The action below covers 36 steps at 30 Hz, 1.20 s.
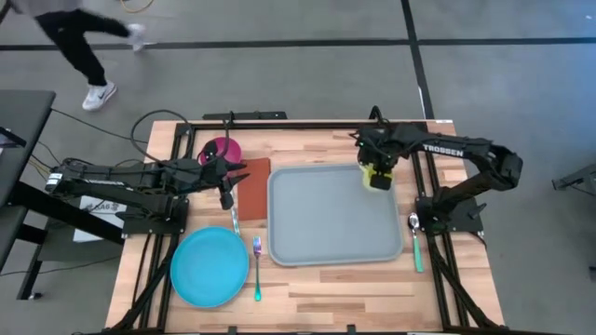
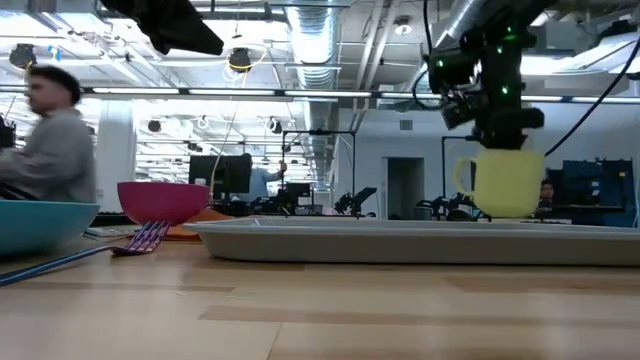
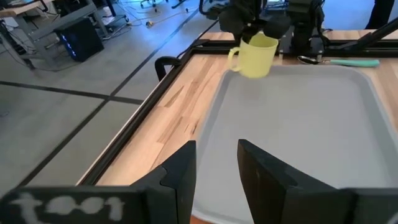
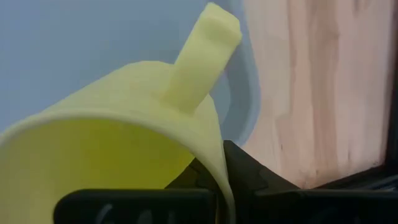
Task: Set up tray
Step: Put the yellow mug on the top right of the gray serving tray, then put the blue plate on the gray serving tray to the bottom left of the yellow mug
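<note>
The pale grey-blue tray (image 1: 326,223) lies flat on the wooden table, also showing in the low view (image 2: 400,242) and the left wrist view (image 3: 311,118). My right gripper (image 1: 376,167) is above the tray's far right corner, shut on a yellow mug (image 1: 378,177) (image 2: 505,183) (image 3: 256,56). My left gripper (image 1: 226,194) (image 3: 216,168) is open and holds nothing. It hovers over the left side of the orange-brown napkin (image 1: 254,189), which lies flat against the tray's left edge. My right gripper holds the yellow mug by its rim (image 4: 214,155), right beside the handle (image 4: 202,56). One finger (image 4: 249,180) is outside the wall and the other is inside the mug. The fingers come from above, pointing down. The mug hangs roughly upright low over the tray; whether its base touches, I cannot tell.
A pink bowl (image 1: 222,149) stands at the far left, and a round blue plate (image 1: 209,265) at the near left. A fork (image 1: 257,265) lies between plate and tray, and a spoon (image 1: 415,237) right of the tray. A person (image 2: 50,130) passes behind the table.
</note>
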Tool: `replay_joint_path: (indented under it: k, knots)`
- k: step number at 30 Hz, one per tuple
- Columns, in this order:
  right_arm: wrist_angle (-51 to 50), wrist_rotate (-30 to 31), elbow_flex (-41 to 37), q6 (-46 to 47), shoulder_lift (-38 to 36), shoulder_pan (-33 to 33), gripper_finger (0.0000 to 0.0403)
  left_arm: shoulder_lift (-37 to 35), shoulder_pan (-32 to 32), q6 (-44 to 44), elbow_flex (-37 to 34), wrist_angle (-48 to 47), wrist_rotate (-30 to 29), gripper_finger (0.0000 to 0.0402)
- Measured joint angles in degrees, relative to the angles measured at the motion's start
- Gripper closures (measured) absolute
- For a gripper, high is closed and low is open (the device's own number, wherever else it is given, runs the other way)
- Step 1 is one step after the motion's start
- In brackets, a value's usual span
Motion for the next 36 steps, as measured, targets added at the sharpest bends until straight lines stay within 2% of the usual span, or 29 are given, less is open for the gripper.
replay_joint_path:
  k: [3,9,16,20,30,36]
  knots:
    - [1.7,0.3,-2.3,-3.4,0.0,-0.1,0.0398,0.0,0.0,-0.5,0.0,-0.4,0.0,0.0294]
    - [5.3,5.2,-4.2,-7.6,0.0,-1.0,0.0394,0.0,0.0,-0.8,0.0,0.0,-0.2,0.0294]
    - [6.5,4.1,-4.3,-7.7,0.0,-4.0,0.0391,0.0,0.0,-0.8,0.0,0.2,-0.4,0.0294]
    - [6.9,0.9,-4.3,-8.5,0.0,-5.1,0.0382,0.0,0.0,-0.8,0.0,0.2,-0.4,0.0294]
    - [11.0,1.7,-4.3,-8.6,0.0,-5.2,0.0337,0.0,0.0,-0.8,0.0,0.0,-0.4,0.0294]
    - [11.1,4.6,-4.3,-8.6,0.0,-5.2,0.0308,0.0,0.0,-0.6,0.0,0.0,-0.4,0.0294]
